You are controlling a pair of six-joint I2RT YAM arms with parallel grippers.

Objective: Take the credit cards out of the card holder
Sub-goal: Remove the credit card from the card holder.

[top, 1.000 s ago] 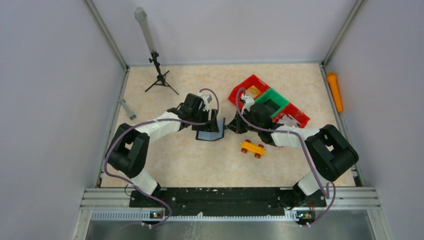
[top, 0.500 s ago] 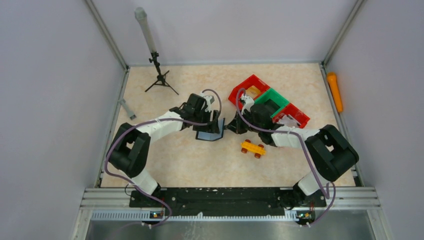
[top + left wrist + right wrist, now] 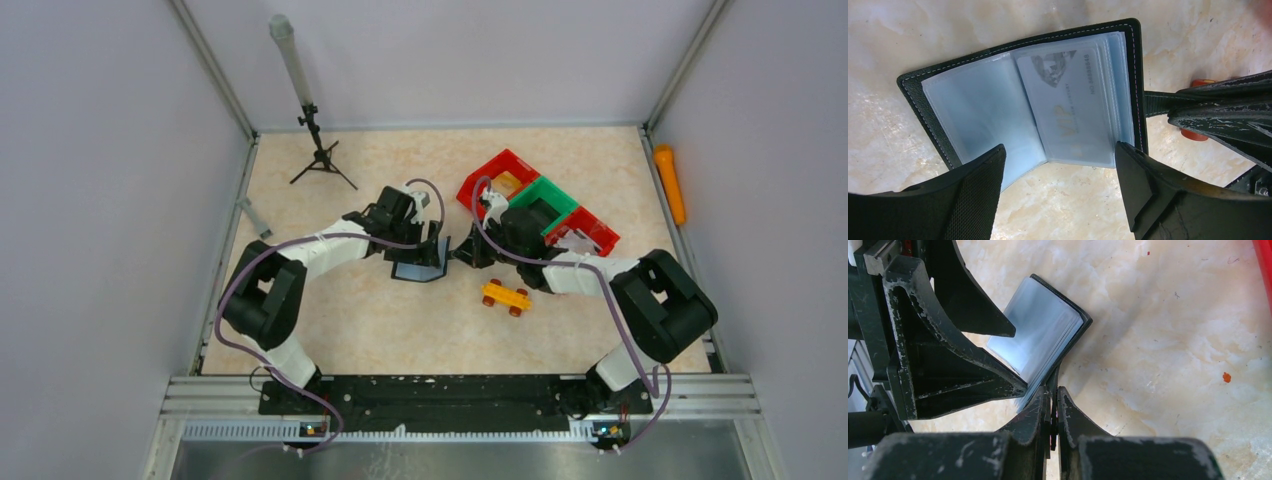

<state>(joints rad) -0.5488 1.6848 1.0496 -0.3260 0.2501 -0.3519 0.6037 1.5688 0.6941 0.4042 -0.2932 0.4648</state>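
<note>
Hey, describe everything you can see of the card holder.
The card holder hangs open over the marbled table: black stitched cover, clear bluish sleeves fanned inside, one holding a pale card lettered VIP. The shut right hand pinches its strap; the open left hand hovers over it.

One card holder (image 3: 416,270), one toy car (image 3: 506,297), perhaps three bins (image 3: 548,192).

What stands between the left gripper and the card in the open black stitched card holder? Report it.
Nothing solid. The open left gripper hangs over the black stitched card holder, its pale VIP card covered only by a clear plastic sleeve. The right gripper is shut on the holder's strap, off to the side.
</note>
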